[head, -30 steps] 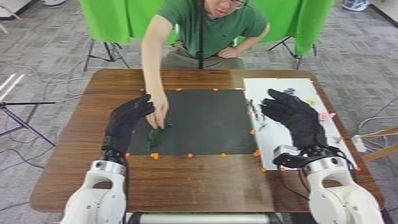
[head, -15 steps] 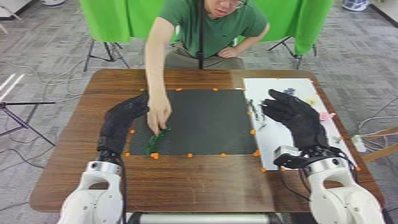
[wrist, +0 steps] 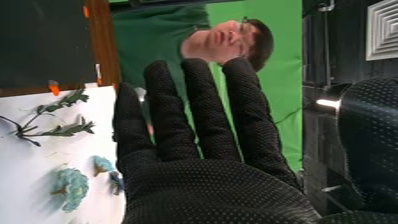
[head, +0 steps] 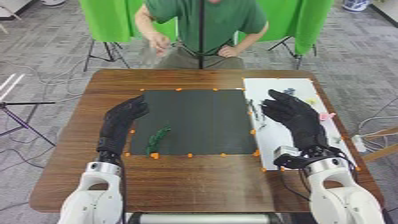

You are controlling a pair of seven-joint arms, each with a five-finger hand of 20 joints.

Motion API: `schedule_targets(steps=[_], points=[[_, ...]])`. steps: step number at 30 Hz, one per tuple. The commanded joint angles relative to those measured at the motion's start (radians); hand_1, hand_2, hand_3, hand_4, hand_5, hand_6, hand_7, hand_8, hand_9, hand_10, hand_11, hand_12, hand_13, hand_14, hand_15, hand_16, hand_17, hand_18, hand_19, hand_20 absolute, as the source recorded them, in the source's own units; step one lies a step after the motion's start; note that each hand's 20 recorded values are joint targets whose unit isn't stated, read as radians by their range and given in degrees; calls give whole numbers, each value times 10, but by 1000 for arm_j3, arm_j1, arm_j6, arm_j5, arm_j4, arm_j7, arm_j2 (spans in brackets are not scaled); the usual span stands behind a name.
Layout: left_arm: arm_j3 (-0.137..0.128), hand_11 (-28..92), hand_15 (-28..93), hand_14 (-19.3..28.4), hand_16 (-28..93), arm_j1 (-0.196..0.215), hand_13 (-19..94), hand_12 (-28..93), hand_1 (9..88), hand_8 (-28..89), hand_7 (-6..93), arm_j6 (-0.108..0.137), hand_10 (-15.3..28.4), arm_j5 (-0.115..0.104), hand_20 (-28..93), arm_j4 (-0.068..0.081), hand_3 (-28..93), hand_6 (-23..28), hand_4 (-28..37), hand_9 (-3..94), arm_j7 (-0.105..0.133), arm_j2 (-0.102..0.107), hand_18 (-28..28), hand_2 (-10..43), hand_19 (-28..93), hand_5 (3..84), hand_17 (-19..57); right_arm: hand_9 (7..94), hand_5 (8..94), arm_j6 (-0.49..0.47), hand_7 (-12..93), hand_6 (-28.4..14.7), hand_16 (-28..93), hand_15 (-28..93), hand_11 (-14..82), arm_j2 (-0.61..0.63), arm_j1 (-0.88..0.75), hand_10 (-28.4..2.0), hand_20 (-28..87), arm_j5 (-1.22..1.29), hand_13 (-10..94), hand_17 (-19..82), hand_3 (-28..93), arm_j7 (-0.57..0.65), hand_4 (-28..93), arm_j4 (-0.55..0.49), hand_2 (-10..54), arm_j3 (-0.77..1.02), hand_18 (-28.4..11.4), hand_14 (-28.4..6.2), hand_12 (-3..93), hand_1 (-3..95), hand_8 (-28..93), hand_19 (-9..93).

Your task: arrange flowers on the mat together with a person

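On the dark mat (head: 200,120) in the head view, a green leafy stem (head: 157,139) lies near the left edge. My left hand (head: 124,112) is held beside the mat's left side, fingers relaxed. Over the white sheet (head: 266,90) on the right is my right hand (head: 291,111), open. The right wrist view has my right hand (wrist: 209,187) with its fingers straight and nothing held. Near it a leafy sprig (wrist: 53,120) and a blue-green flower (wrist: 71,187) lie on the white sheet. A pink flower (head: 326,116) shows beside my right hand in the head view.
A person in a green shirt sits across the wooden table (head: 107,165), one hand (head: 158,42) raised beyond the far edge. Orange markers (head: 155,156) line the mat. Blue (head: 289,91) and yellow (head: 311,100) flowers lie at the sheet's far part.
The person's hand has let go of the green stem and drawn back beyond the table's far edge. My left hand has shifted slightly left; my right hand has stayed in place.
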Motion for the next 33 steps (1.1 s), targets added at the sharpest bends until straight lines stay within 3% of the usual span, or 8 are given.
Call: schedule_targets(steps=[1, 7, 8, 12, 16, 22, 33], points=[[-13, 193, 224, 191, 6, 25, 369, 130, 276, -56, 149, 19, 142, -2, 174, -9, 666, 48, -203, 460, -15, 2, 118, 14, 98, 492, 65, 497, 472, 130, 142, -13, 230, 120, 65, 41, -8, -154, 274, -128, 395, 162, 724, -76, -140, -53, 57, 41, -171, -153, 178, 136, -70, 174], [-16, 193, 223, 192, 7, 43, 370, 129, 275, -57, 149, 32, 143, -6, 174, -19, 663, 48, -202, 460, -18, 9, 119, 16, 101, 491, 64, 532, 481, 259, 176, -11, 267, 163, 119, 127, -32, -147, 376, -518, 495, 190, 707, -20, -157, -130, -63, 130, -163, -142, 213, 223, -82, 349], [-20, 193, 223, 191, 7, 39, 370, 129, 275, -57, 149, 20, 143, 0, 174, -17, 663, 48, -202, 460, -25, 4, 119, 16, 102, 491, 64, 545, 486, 291, 183, -10, 282, 179, 138, 142, -45, -146, 391, -606, 513, 190, 702, 2, -166, -139, -80, 139, -165, -141, 220, 232, -84, 383], [-25, 193, 224, 191, 7, 45, 370, 129, 274, -57, 150, 17, 143, 4, 173, -24, 664, 47, -201, 459, -30, 3, 119, 16, 102, 489, 64, 590, 517, 343, 210, -6, 290, 287, 207, 201, -106, -139, 425, -972, 572, 204, 688, 99, -228, -151, -95, 191, -173, -132, 237, 268, -90, 490], [-31, 194, 223, 191, 7, 50, 370, 130, 275, -57, 150, 23, 143, 7, 173, -28, 663, 48, -201, 459, -32, 4, 119, 17, 103, 489, 64, 638, 567, 253, 232, 1, 290, 382, 261, 246, -145, -134, 462, -1209, 619, 237, 702, 198, -272, -149, -95, 220, -172, -121, 258, 311, -92, 553], [-26, 195, 223, 191, 7, 54, 370, 131, 273, -56, 150, 22, 142, 6, 173, -32, 666, 48, -202, 461, -34, 11, 119, 15, 103, 490, 64, 675, 603, 63, 235, 8, 295, 428, 271, 286, -180, -120, 493, -1271, 654, 258, 697, 230, -280, -129, -95, 259, -176, -110, 269, 362, -96, 588], [-19, 194, 222, 191, 8, 49, 370, 130, 274, -56, 149, 19, 142, 4, 171, -29, 663, 48, -202, 461, -37, 17, 119, 16, 104, 490, 64, 716, 639, -5, 237, 27, 302, 459, 267, 329, -136, -112, 518, -1251, 680, 277, 678, 270, -283, -29, -95, 203, -180, -106, 269, 374, -104, 606]])
